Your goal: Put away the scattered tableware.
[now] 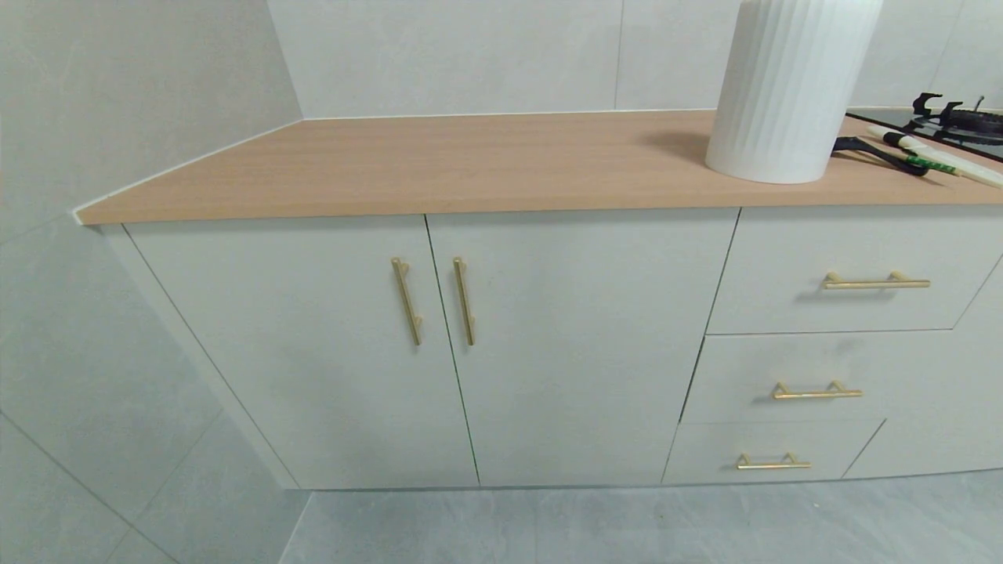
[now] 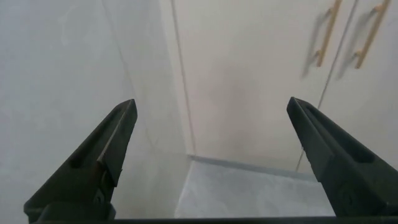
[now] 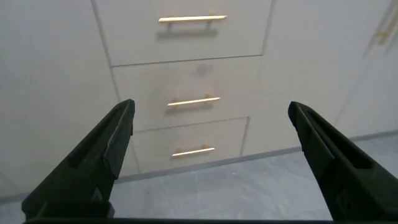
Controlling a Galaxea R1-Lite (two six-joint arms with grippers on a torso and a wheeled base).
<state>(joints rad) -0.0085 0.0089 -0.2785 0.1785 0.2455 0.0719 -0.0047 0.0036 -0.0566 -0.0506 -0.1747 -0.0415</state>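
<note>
A few utensils lie at the far right of the wooden countertop: a black-handled tool and a white utensil with a green band, beside a tall white ribbed container. My left gripper is open and empty, held low in front of the left cabinet door near the wall corner. My right gripper is open and empty too, facing the stack of drawers.
Two cabinet doors with vertical gold handles sit under the counter, with three drawers to their right. A black stove is at the far right. Tiled walls close off the left side; grey floor lies below.
</note>
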